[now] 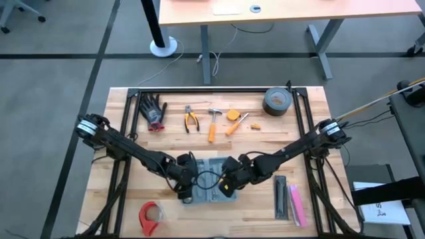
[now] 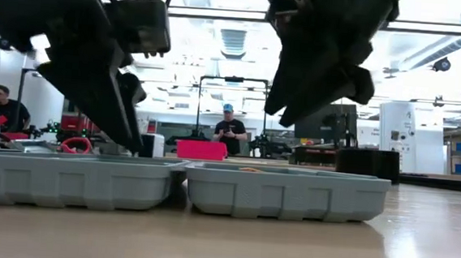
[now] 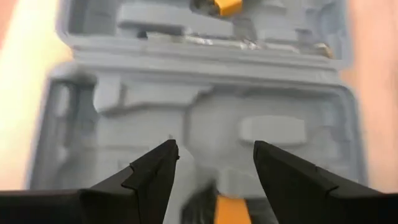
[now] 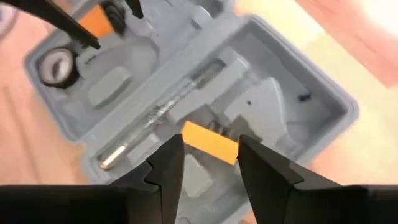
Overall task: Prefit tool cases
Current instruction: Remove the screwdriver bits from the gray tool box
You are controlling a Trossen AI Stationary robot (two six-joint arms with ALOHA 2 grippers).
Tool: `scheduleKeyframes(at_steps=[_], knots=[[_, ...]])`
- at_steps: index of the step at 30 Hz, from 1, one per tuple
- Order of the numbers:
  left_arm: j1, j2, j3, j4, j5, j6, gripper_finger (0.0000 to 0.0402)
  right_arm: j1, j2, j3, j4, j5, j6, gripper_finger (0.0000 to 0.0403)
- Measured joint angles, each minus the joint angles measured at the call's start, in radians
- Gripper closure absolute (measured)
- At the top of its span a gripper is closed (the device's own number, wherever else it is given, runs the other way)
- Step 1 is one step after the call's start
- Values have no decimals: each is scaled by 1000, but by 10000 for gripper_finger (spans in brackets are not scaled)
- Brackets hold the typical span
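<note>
— How far are you?
— Barely started: the tool case (image 1: 211, 178) lies open mid-table, near the front edge, and most tools sit outside it. Your left gripper (image 3: 214, 171) and right gripper (image 4: 210, 163) hover over it, jaws apart, empty.

Both arms crowd the open tool case (image 1: 208, 179).

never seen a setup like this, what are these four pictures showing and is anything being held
Two dark robot arms work at a wooden table. One camera looks straight down, one sits at table height, and one rides on each wrist. Both arms reach over an open grey tool case lying flat at the table's middle. The left tool and the right tool both hang open above its moulded tray, holding nothing. Around it lie gloves, pliers, a hammer, grey tape and red tape.
</note>
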Motion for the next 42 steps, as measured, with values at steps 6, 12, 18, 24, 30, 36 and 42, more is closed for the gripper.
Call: scheduleKeyframes(at_steps=[6, 12, 18, 24, 30, 36, 42], knots=[[-18, -24, 0, -94, 49, -92, 178, 17, 9, 37, -2, -9, -214, 250], [-45, -30, 5, -109, 72, -127, 177, 17, 62, 91, -72, -32, -426, 247], [-55, -37, 5, -125, 72, -167, 178, 10, 124, 150, -116, -36, -570, 247], [-71, -38, 4, -147, 66, -191, 182, -9, 159, 183, -122, -49, -677, 247], [-87, -38, -4, -151, 34, -198, 178, -38, 166, 185, -117, -90, -698, 247], [-97, -38, -12, -148, 5, -210, 176, -60, 182, 186, -102, -126, -728, 247], [-118, -42, -16, -175, -16, -227, 183, -69, 204, 182, -101, -152, -751, 247]])
